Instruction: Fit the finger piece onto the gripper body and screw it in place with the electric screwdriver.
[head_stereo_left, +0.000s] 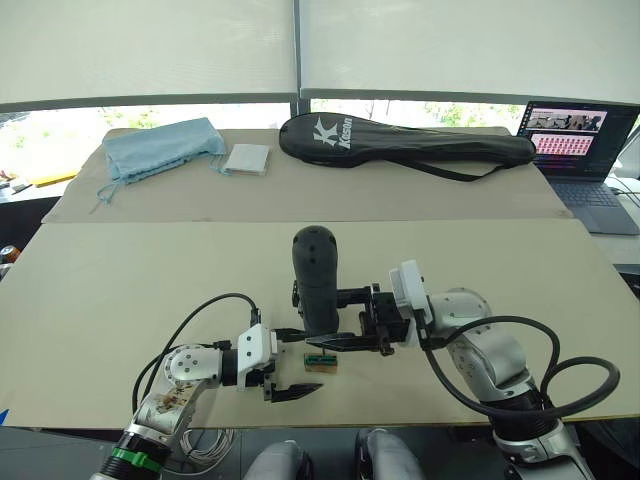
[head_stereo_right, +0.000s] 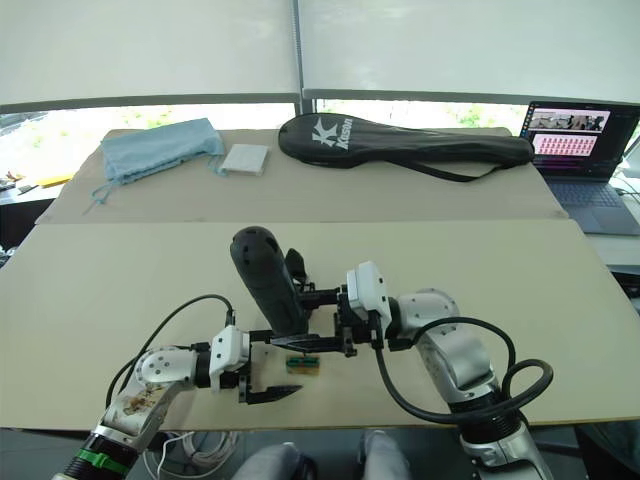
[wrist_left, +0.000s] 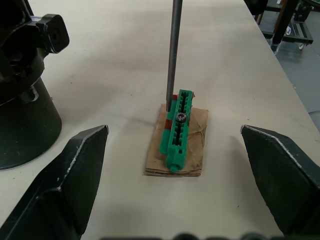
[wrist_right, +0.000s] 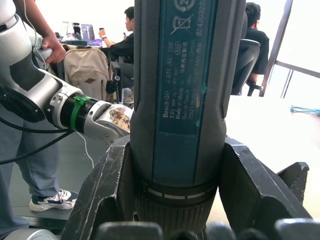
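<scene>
From the head views, the right gripper (head_stereo_left: 345, 320) clamped the electric screwdriver (head_stereo_left: 317, 275) upright at the table's (head_stereo_left: 120, 300) near middle. The left gripper (head_stereo_left: 290, 362) stood wide open beside it.

In the left wrist view, the screwdriver's bit met the green screw holder (wrist_left: 177, 127), with the gripper body (wrist_left: 22, 75) nearby.

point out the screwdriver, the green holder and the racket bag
screwdriver (head_stereo_left: 317, 272): left eye view, middle of its black barrel
green holder (wrist_left: 177, 129): left wrist view, its ribbed top
racket bag (head_stereo_left: 400, 140): left eye view, middle of its body
</scene>
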